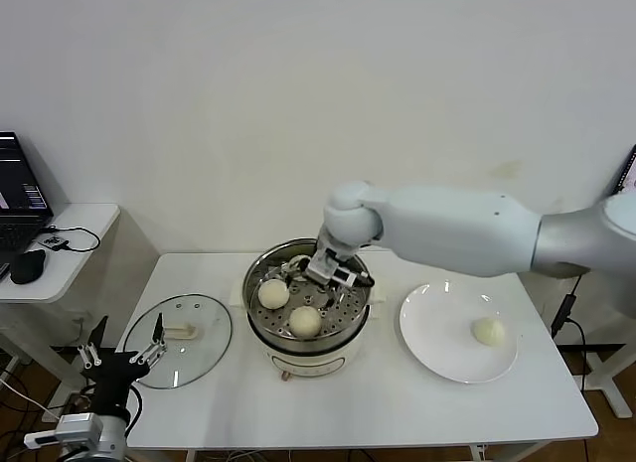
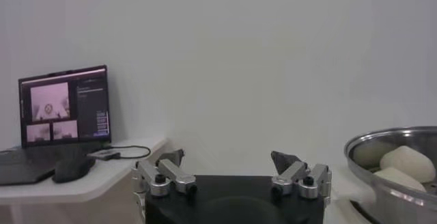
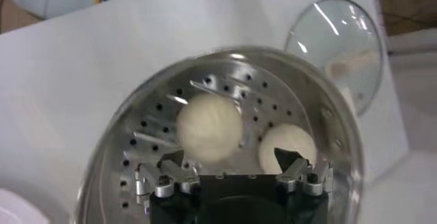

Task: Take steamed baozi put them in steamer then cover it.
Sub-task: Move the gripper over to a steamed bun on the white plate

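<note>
The right claw (image 1: 333, 273) hangs over the steamer (image 1: 308, 351), jaws apart and empty (no bun between them). The risk, I judge: lowering or swinging here could dent a bun (image 3: 209, 127) lying just under the fingertips, or clip the steamer's rim. Three buns sit in the steamer; another bun (image 1: 487, 331) waits on the plate (image 1: 437, 358) right of the steamer. The cover (image 1: 204, 318) lies left of the steamer; beside it the left claw (image 1: 121, 356) idles, open.

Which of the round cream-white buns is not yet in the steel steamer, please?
The lone bun on the flat white plate; the others sit in the steamer.
</note>
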{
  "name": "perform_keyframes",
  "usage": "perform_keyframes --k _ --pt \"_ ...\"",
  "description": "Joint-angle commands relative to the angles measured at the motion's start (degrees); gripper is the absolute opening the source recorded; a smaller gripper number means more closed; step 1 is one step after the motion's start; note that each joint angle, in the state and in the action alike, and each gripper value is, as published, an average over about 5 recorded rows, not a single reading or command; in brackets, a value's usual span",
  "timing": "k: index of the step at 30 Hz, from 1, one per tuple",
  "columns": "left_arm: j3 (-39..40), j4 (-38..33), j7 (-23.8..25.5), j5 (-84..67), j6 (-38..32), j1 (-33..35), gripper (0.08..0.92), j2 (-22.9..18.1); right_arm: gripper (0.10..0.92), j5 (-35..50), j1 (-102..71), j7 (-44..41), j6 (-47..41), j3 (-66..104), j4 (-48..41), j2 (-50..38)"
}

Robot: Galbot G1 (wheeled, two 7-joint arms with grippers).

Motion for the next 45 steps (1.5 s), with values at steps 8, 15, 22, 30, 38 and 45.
perform_keyframes --k 8,15,22,30,38,45 --pt "0.50 0.05 0.15 -0.06 0.24 -0.61 0.823 1.90 0.823 6.67 1.13 -0.68 -24.19 5.37 7.65 -25.32" --pt "1.30 0.32 0.18 0.25 0.29 -0.70 0.823 2.51 0.823 -1.76 -9.36 -2.27 -23.82 11.30 8.05 -37.63" --pt "1.35 0.88 0.17 0.64 0.45 -0.60 0.823 2.73 0.823 -11.70 -25.80 -4.62 -20.92 24.04 3.57 -41.72" --pt "0.79 1.49 0.18 0.71 0.49 0.08 0.823 2.86 0.823 -20.39 -44.17 -6.54 -17.65 41.17 -1.70 -41.29" --pt "0.25 2.20 0.04 0.67 0.33 0.52 0.823 2.70 0.823 -23.25 -51.43 -5.77 -16.43 47.99 -6.72 -38.62" --pt "0.00 2.12 0.08 0.55 0.34 0.84 0.823 2.48 0.823 -24.13 -51.93 -5.67 -16.10 48.69 -9.40 -35.33"
